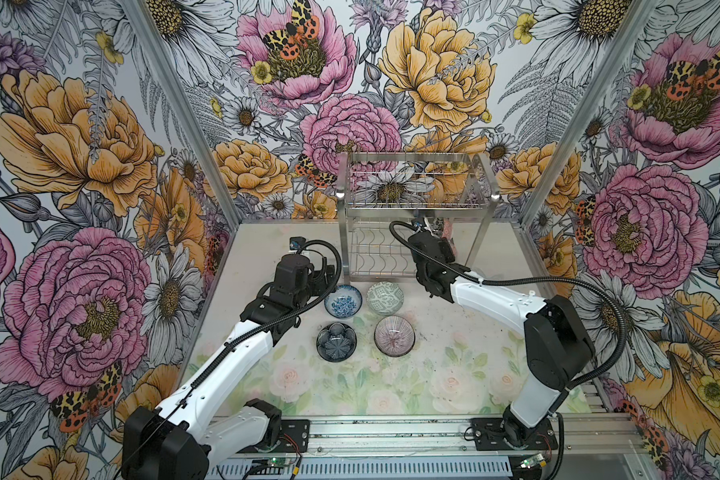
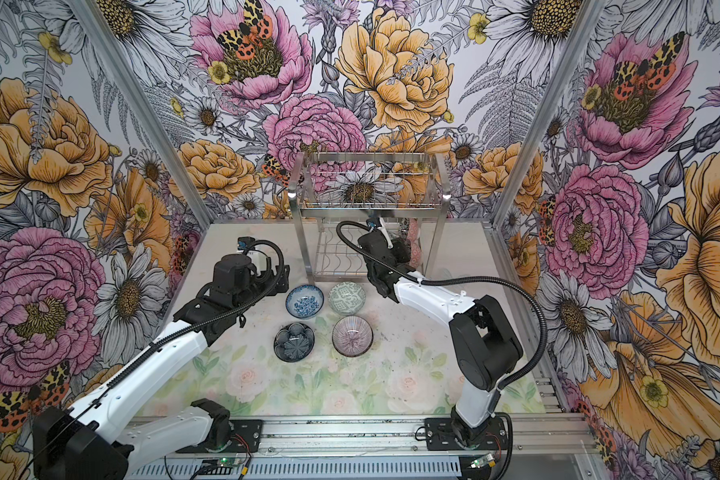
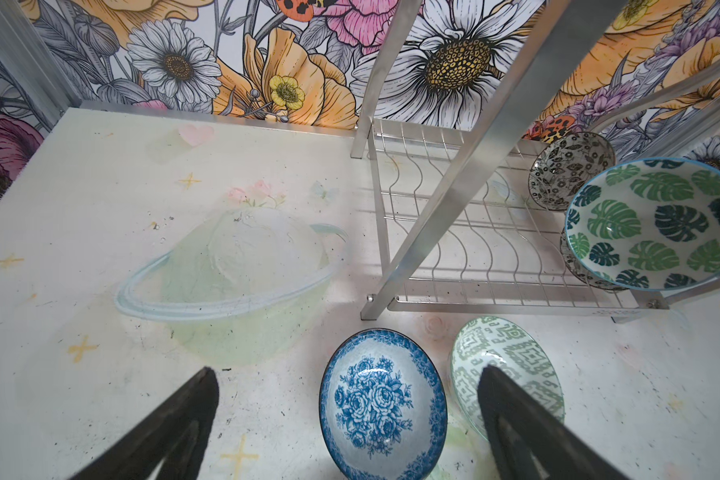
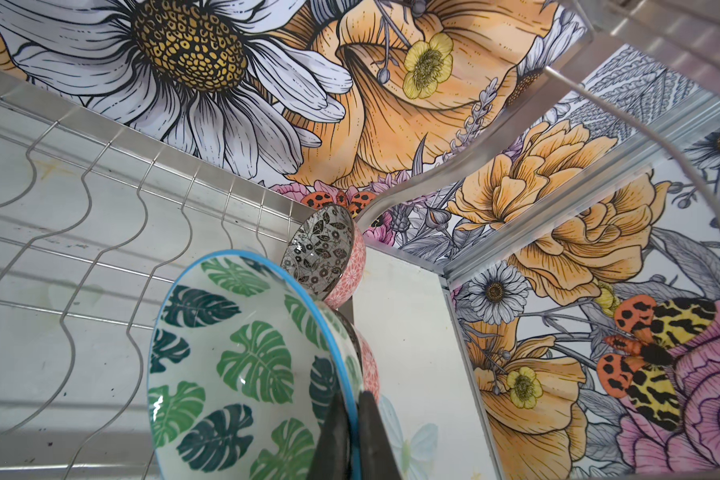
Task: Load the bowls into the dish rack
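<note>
The dish rack (image 1: 416, 211) stands at the back of the table. My right gripper (image 4: 352, 400) is inside its lower tier, shut on the rim of a green leaf bowl (image 4: 242, 365) held on edge over the wavy wires. Right beside that bowl, a black-and-white floral bowl (image 4: 319, 249) leans in the rack's corner. In front of the rack, a blue floral bowl (image 1: 343, 301), a grey-green bowl (image 1: 385, 297), a dark bowl (image 1: 336, 341) and a pink striped bowl (image 1: 394, 335) sit upright on the table. My left gripper (image 3: 348, 374) hangs open above the blue bowl's (image 3: 381, 405) left edge.
The rack's flat front leg (image 3: 454, 199) rises just behind the blue bowl. Its upper basket shelf (image 2: 368, 195) hides the right gripper's fingers from above. Metal frame posts and floral walls close in the table on three sides. A rail (image 1: 391, 436) runs along the front.
</note>
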Motion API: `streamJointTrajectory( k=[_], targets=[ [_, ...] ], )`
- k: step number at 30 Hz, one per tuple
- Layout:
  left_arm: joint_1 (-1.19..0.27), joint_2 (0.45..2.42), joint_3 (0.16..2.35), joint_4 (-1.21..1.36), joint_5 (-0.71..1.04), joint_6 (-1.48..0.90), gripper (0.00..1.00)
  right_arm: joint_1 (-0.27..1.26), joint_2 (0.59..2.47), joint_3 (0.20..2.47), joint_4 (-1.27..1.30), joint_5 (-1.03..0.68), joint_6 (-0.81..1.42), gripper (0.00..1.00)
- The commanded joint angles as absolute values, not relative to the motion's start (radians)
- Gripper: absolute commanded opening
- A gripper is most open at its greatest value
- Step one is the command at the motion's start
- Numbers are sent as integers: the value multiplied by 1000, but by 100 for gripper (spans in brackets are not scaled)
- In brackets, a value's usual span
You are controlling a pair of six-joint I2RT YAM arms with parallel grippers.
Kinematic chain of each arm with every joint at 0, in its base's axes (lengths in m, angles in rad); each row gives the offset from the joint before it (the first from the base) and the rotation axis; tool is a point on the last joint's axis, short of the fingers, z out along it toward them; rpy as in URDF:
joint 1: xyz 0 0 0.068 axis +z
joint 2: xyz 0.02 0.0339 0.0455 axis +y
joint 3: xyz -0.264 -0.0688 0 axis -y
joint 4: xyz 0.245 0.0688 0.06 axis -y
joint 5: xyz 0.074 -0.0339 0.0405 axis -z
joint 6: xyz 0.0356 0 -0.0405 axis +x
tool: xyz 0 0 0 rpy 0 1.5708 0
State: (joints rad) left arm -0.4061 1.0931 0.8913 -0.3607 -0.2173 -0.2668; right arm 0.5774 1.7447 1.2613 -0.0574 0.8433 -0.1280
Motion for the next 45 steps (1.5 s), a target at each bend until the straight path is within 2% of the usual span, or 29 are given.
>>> streamJointTrajectory(
  k=[1,22,45],
  targets=[
    [-393,1085,878,-362,-216,-247,99,581,1764,1315,44,909,-183,0],
    [-357,1112,868,-342,-172,-244,99,531,1953,1463,152,985,-351,0],
    [-337,1107,855,-338,-159,-246,99,503,2182,1672,269,975,-513,0]
  ],
)
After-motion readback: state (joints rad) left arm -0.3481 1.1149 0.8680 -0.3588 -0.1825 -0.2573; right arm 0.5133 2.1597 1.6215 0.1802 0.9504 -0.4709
